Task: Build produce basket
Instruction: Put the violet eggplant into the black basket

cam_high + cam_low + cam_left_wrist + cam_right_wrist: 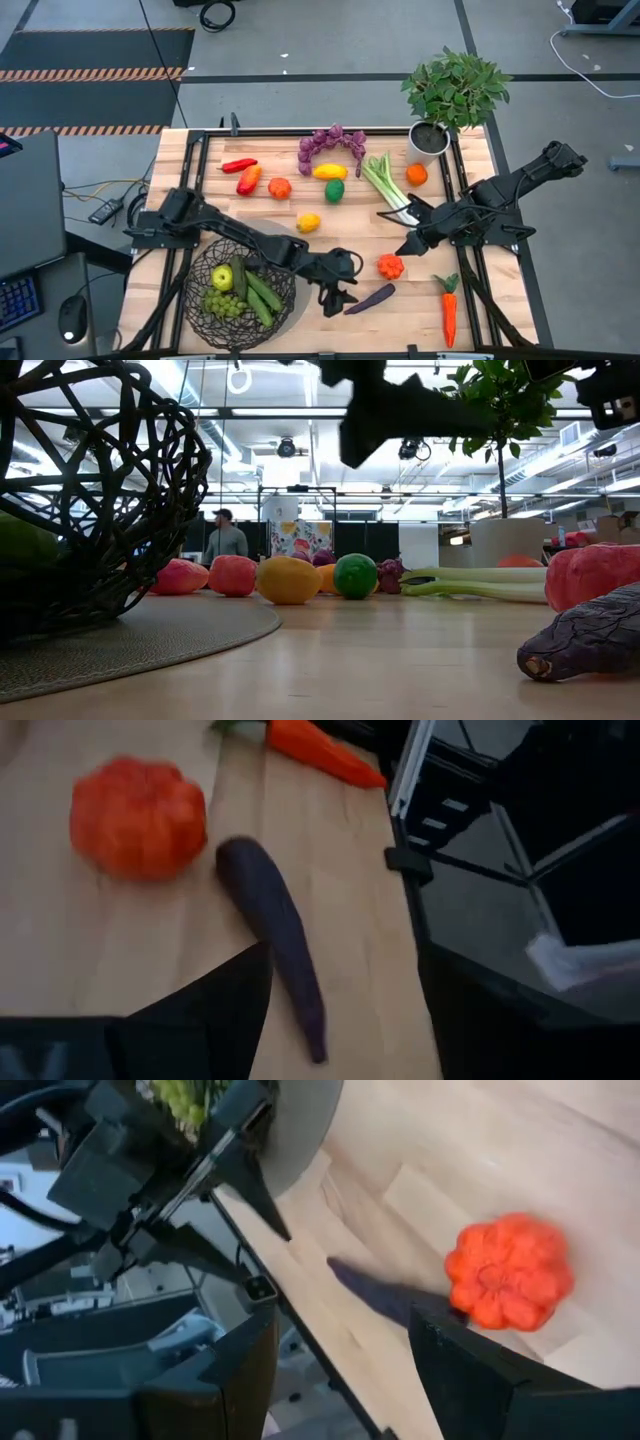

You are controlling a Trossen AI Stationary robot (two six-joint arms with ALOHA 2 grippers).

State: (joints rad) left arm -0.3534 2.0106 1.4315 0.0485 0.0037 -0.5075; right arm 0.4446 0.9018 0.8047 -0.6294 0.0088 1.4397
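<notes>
The left tool (335, 297) hangs just beside the purple eggplant (370, 298) on the counter (420, 310), fingers spread and empty. The right tool (410, 228) hovers above the orange tomato (390, 266), fingers parted with nothing between them. The basket (238, 291), at the counter's near left, holds grapes, an apple and cucumbers.
</notes>
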